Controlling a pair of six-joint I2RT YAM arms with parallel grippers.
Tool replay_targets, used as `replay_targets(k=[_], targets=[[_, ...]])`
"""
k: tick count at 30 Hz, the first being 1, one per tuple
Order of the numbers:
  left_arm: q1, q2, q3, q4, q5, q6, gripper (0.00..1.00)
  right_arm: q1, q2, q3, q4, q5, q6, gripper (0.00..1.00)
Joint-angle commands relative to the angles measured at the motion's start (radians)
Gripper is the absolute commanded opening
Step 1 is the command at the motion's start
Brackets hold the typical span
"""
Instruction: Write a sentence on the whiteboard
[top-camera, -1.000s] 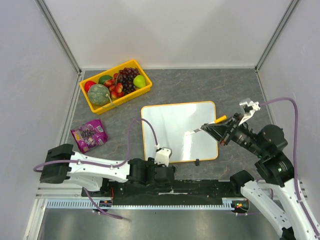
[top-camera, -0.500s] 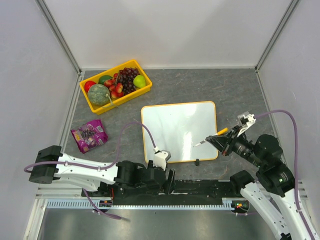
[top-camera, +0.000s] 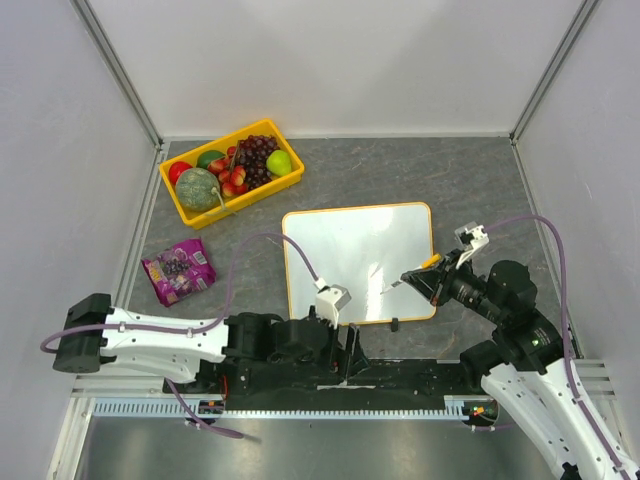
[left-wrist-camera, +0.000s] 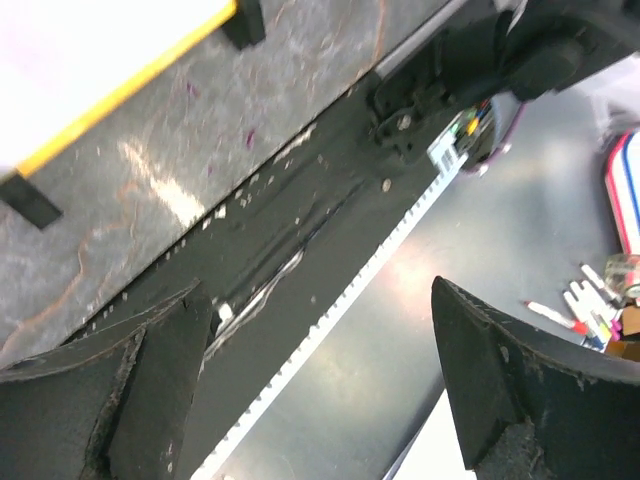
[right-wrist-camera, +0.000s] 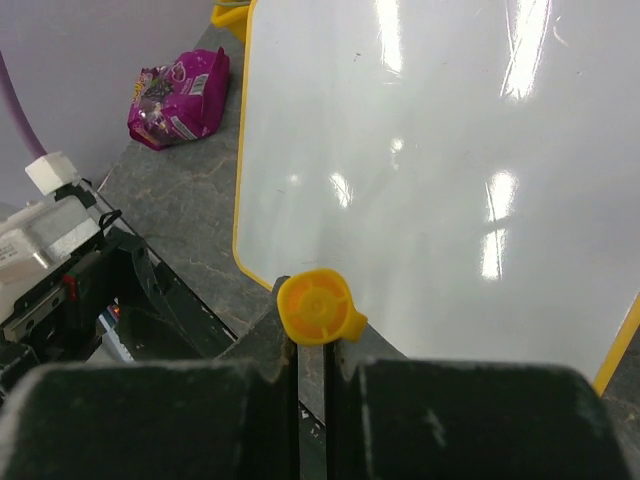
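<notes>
Right end effector (top-camera: 421, 276) clenched on marker (top-camera: 395, 282), whose axis points ahead onto the whiteboard (top-camera: 350, 245) corner. Left end effector (left-wrist-camera: 315, 320) released, empty.

One whiteboard (top-camera: 345, 250), one crate (top-camera: 244, 201), one snack bag (top-camera: 179, 270), one marker (top-camera: 430, 262).

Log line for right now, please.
right claw: shut on marker | marker: over whiteboard | whiteboard: blank | left claw: open, empty

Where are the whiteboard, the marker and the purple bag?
whiteboard (top-camera: 350, 250), top view, bare white middle.
marker (right-wrist-camera: 315, 306), right wrist view, yellow round end.
purple bag (top-camera: 179, 270), top view, middle of its front.
</notes>
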Motion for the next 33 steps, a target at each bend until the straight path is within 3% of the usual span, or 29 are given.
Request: replay_targets(k=[1,7,16,21,27,33], targets=[[0.107,0.001,0.079,0.089,0.113,0.138,0.94,-0.001,-0.012,0.043,0.071,-0.006,-0.003,0.00],[0.334,-0.024,0.115,0.075,0.300,0.256,0.95,-0.001,-0.024,0.072,0.058,-0.001,-0.003,0.00],[0.820,-0.114,0.118,0.005,0.605,0.465,1.00,-0.003,-0.021,0.043,0.048,-0.012,0.006,0.00],[1.032,-0.134,0.128,-0.038,0.677,0.516,1.00,0.000,-0.010,0.039,0.047,-0.010,-0.005,0.00],[1.196,-0.111,0.105,0.027,0.750,0.488,1.00,-0.003,0.027,0.043,0.056,-0.027,-0.019,0.00],[1.258,-0.052,0.117,0.081,0.822,0.435,1.00,-0.001,0.060,0.057,0.071,-0.026,-0.022,0.00]])
